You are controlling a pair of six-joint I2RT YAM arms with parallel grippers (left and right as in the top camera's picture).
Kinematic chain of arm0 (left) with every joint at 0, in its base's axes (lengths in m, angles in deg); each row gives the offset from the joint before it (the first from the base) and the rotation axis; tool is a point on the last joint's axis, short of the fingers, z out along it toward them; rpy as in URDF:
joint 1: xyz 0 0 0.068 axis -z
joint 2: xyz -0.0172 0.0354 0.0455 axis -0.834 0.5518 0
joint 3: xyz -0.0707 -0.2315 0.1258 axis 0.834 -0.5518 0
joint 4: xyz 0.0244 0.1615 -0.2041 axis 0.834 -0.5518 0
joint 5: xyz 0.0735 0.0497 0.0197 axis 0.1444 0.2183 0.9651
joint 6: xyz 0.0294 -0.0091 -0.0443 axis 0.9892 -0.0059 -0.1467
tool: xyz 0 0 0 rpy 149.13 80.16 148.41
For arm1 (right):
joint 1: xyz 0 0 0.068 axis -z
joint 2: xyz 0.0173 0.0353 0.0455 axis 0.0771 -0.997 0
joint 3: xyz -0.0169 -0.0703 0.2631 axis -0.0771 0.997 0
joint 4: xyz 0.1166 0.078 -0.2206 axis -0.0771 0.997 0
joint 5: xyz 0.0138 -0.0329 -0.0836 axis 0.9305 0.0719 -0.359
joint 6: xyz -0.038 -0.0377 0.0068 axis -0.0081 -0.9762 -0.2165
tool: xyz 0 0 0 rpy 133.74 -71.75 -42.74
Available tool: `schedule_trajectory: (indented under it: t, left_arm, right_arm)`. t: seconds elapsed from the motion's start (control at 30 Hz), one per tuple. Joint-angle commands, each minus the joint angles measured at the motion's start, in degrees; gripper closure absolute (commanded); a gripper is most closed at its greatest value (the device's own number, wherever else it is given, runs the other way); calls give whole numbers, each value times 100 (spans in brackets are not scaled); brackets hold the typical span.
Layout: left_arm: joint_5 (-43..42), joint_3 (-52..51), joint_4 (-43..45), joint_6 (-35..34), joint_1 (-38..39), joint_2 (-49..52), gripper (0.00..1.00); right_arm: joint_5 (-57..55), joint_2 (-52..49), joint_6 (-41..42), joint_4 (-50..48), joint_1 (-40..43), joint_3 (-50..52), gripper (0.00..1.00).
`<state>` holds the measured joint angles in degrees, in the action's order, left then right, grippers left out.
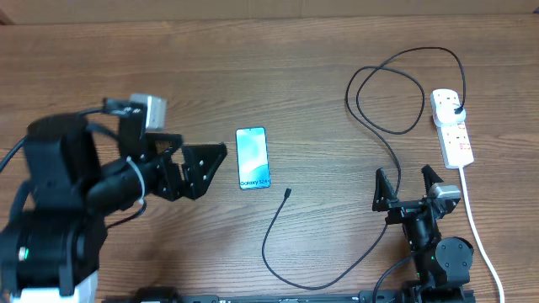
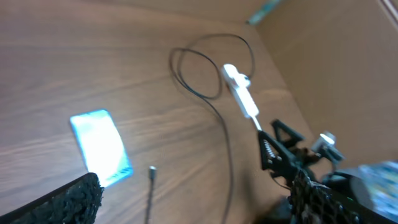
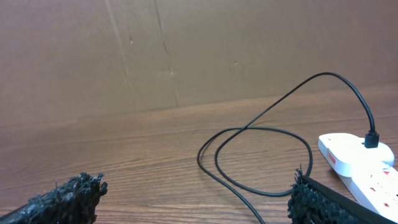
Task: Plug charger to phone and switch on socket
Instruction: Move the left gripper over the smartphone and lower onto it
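Note:
The phone lies flat mid-table, light-blue screen up; it also shows in the left wrist view. The charger runs as a thin black cable in loops from its plug in the socket down to its loose connector tip, which lies right of the phone. My left gripper is open and empty, just left of the phone. My right gripper is open and empty, near the front edge, beside the cable. The right wrist view shows the cable loops and socket.
The socket's white cord runs down the right side towards the front edge. A brown cardboard wall stands behind the table. The right arm's base sits at the front right.

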<state>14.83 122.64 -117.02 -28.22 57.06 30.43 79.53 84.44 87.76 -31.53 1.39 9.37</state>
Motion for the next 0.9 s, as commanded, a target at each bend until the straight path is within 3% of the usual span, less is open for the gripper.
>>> schedule_trajectory:
  t: [0.0, 0.07, 0.13, 0.2, 0.27, 0.37, 0.4, 0.43, 0.47, 0.53, 0.6, 0.87]
  left_arm:
    - [-675, 129, -66, 129, 11, 286, 12]
    - [-647, 118, -234, 129, 13, 459, 56]
    - [-627, 94, -367, 131, 24, 643, 86]
    - [-551, 24, -492, 129, 26, 820, 93]
    - [-400, -101, -581, 129, 61, 964, 93]
    - [79, -321, -699, 81, 184, 1154, 83]
    - [267, -402, -732, 7, 229, 1198, 72]
    - [498, -509, -765, -92, 295, 1235, 52]
    - [706, -605, -798, -170, 356, 1266, 39]
    - [1060, -846, -852, -201, 522, 1314, 23]
    - [1311, -1104, -841, -245, 688, 1340, 0]
    - [2935, -1886, -647, -1464, 1246, 1589, 0]
  right_arm:
    - [-31, 57, -44, -13, 15, 59, 0]
    - [-31, 57, -44, -13, 15, 59, 0]
    - [-31, 57, -44, -13, 15, 59, 0]
    - [-31, 57, -44, -13, 15, 59, 0]
    - [-31, 57, -44, -13, 15, 59, 0]
    - [-31, 57, -44, -13, 15, 59, 0]
    - [-31, 57, -44, -13, 15, 59, 0]
    - [-31, 57, -44, -13, 15, 59, 0]
    - [-31, 57, -44, -13, 15, 59, 0]
    - [-31, 57, -44, -13, 15, 59, 0]
    - [-31, 57, -44, -13, 15, 59, 0]
    - [-31, 57, -44, -13, 15, 59, 0]
